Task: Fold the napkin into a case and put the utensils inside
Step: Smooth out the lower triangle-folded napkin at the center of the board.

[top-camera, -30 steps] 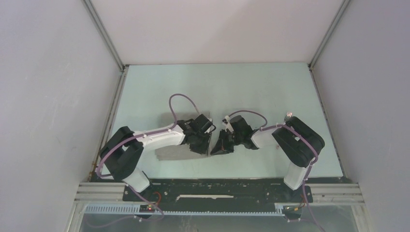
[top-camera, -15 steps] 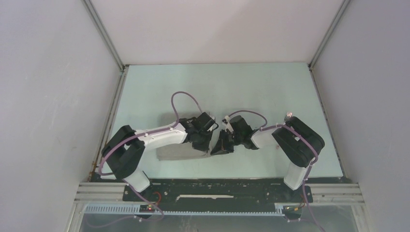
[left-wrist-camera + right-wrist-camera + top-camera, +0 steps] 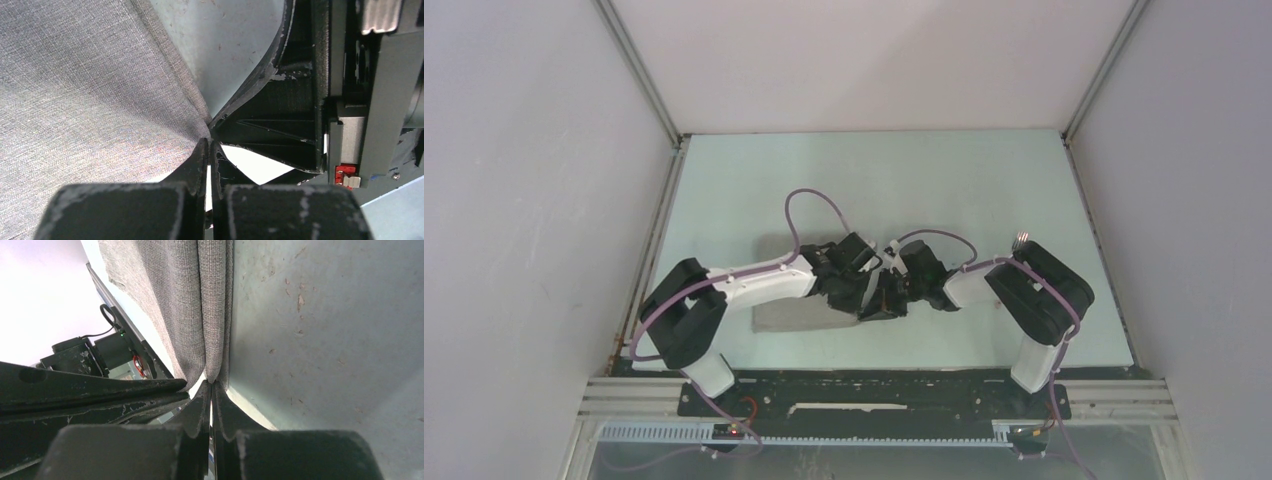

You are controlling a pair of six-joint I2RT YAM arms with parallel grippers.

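the soft, taupe-grey square cloth napkin lies flat on the pale green surface. it spreads to the left of both end effectors and passes partly under the left forearm. at its right-hand margin the left end effector is clamped tight on a corner of the cloth, which bunches into the closed tips. just to its right, almost touching it, the right end effector is likewise pinched on the same margin. there the fabric is doubled into a ridge that runs straight away from the jaws. further right, behind the right arm's elbow, only the silver fork tines of the utensils show, well apart from both end effectors. the napkin's body lies leftward of both grips, so the pull probably means drawing that edge straight to the right. the left arm is nearer.
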